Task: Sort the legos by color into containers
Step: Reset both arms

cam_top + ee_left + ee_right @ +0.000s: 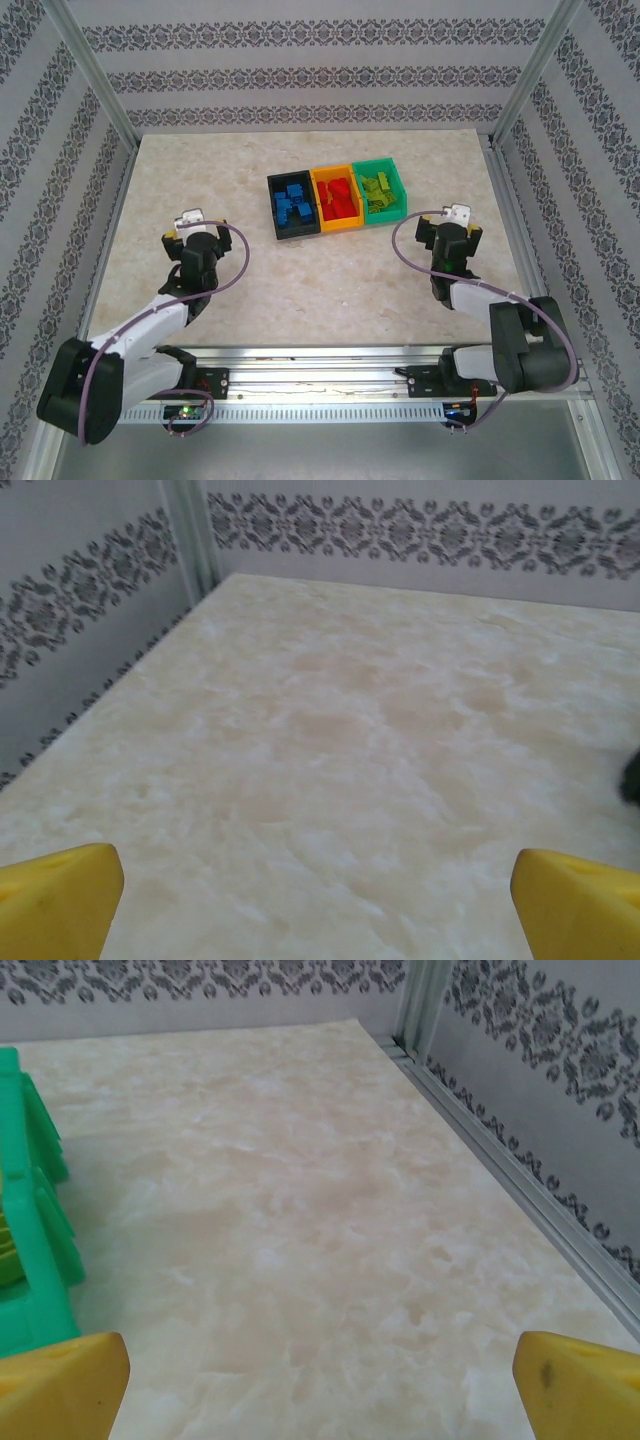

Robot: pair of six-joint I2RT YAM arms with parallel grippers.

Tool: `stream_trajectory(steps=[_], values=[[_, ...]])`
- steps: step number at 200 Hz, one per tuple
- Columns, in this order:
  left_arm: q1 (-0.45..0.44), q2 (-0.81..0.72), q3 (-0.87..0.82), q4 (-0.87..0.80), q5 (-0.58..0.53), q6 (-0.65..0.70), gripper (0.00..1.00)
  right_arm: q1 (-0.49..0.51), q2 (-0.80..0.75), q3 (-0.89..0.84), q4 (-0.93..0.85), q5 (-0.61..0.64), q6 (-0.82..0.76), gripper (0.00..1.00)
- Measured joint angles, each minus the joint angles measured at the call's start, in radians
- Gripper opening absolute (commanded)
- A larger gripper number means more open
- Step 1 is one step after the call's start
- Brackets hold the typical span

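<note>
From above: touching in a row at mid-counter point(330, 290), black rectangular plastic bin point(274, 205) holding blue studded bricks point(294, 204), orange-yellow bin point(318, 176) red bricks point(340, 199), green bin point(378, 164) lime bricks point(381, 193); left pincer point(196, 228) and right pincer point(455, 232) empty.

Left wrist: yellow fingertips point(60, 895) spread wide above marbled counter.

Right wrist: fingertips point(575, 1380) equally wide apart, green bin point(30, 1250) at left edge.

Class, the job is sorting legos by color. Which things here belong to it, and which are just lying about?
Job: blue legos, black bin; red legos, orange-yellow bin; lime green legos, green bin.
Other: marble-look table, patterned walls.
</note>
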Motion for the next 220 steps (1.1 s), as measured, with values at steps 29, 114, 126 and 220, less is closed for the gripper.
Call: stream_trajectory(steps=[29,114,126,220], values=[[0.013,0.183,-0.017,0.237,-0.073,0.111,1.00,-0.005,0.106,-0.012,0.148,-0.016,-0.021,0.98],[0.041,0.505,-0.076,0.684,-0.009,0.314,0.99,-0.023,0.142,-0.024,0.218,-0.124,-0.054,0.98],[0.050,0.496,-0.079,0.705,0.018,0.314,0.99,-0.030,0.183,-0.024,0.253,-0.154,-0.055,0.98],[0.209,0.504,-0.104,0.709,0.332,0.235,0.99,-0.044,0.204,-0.016,0.261,-0.216,-0.055,0.98]])
